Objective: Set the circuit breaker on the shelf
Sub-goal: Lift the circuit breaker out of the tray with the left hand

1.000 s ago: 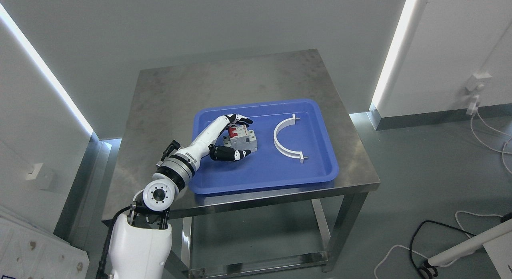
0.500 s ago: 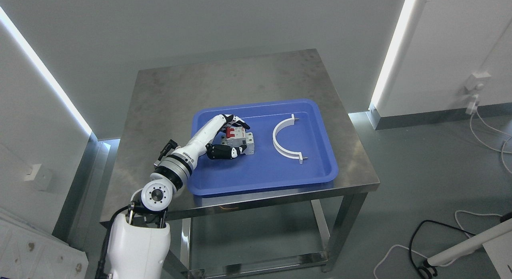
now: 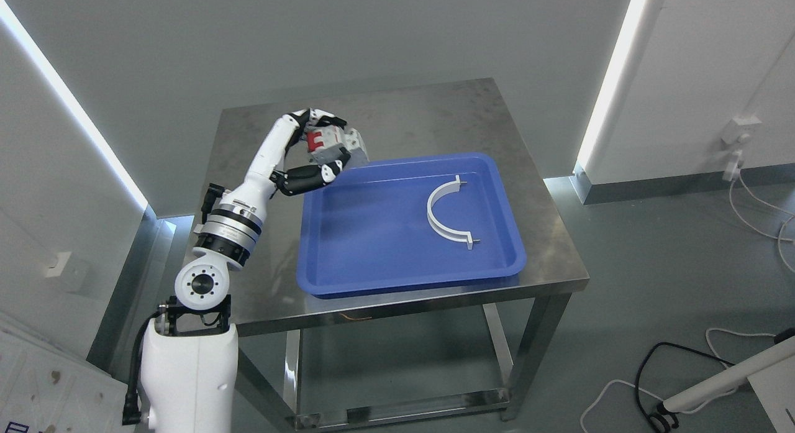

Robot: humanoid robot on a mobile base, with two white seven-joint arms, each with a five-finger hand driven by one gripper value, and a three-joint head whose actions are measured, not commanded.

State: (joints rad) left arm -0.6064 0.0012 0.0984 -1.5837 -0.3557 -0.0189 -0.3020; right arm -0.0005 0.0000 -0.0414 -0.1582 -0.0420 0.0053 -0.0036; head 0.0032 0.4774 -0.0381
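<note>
one arm at work: the left arm, white with a silver ringed wrist, comes up from the lower left and bends over the left part of the surface.
left robot hand [image 3: 317, 148]: black-and-white fingers [image 3: 307, 177] curled around the circuit breaker, thumb side below, other fingers over the top; it grips the breaker.
circuit breaker [image 3: 335, 145]: small grey-white box with a red switch block on its upper face, held in the air, tilted, above the bare metal just beyond the tray's far left corner; it touches neither tray nor surface as far as can be seen.
surface [image 3: 397, 110]: square stainless steel table with a dull, smudged top, metal legs and a lower rail.
blue tray [image 3: 372, 259]: shallow rectangular plastic tray with rounded corners, lying on the right half of the surface, its near edge close to the surface's front edge.
white bracket [image 3: 442, 220]: half-ring of white plastic with small tabs at both ends, lying flat inside the tray's right half, well apart from the robot hand.
right arm: not in view; whether its hand is open or closed, cannot tell.
floor: grey, with black and white cables [image 3: 683, 358] looping at the lower right.
walls: plain pale panels with bright light strips [image 3: 605, 79] slanting at left and right.
</note>
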